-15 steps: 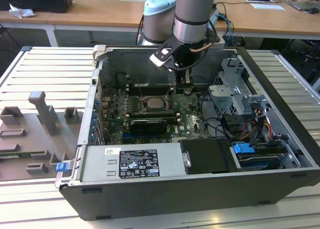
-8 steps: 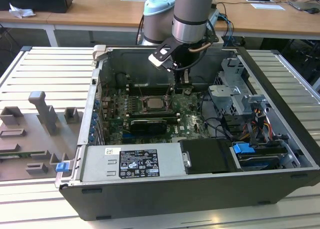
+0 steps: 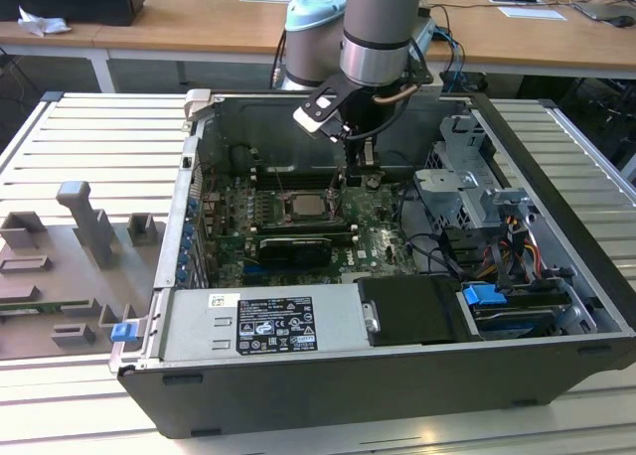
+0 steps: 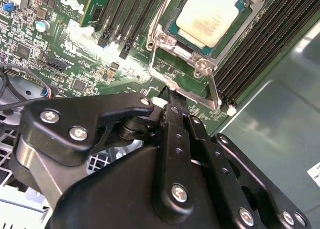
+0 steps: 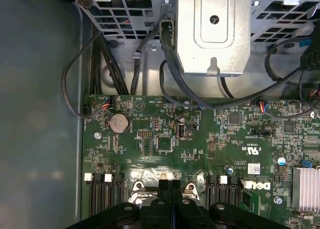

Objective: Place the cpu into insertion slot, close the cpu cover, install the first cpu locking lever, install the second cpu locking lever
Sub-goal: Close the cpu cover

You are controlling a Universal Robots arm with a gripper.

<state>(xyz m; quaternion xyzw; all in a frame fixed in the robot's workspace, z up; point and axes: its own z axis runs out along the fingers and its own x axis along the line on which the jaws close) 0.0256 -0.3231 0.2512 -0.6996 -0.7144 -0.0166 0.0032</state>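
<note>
You've got the gripper (image 3: 348,172) down inside the open computer case (image 3: 556,167), over the motherboard (image 5: 200,139), just to the exterior view's right of the socket. Fingers (image 5: 165,186) pressed together in both wrist views; nothing's pinched. In the second wrist view the gripper (image 4: 169,94) tip sits just beside a thin locking lever (image 4: 216,89); touching or not, can't tell. The cpu (image 4: 210,14) sits in the insertion slot (image 4: 186,40), metal top showing, the cpu cover (image 4: 161,44) frame around it. Memory slots (image 4: 260,44) lie on both sides.
</note>
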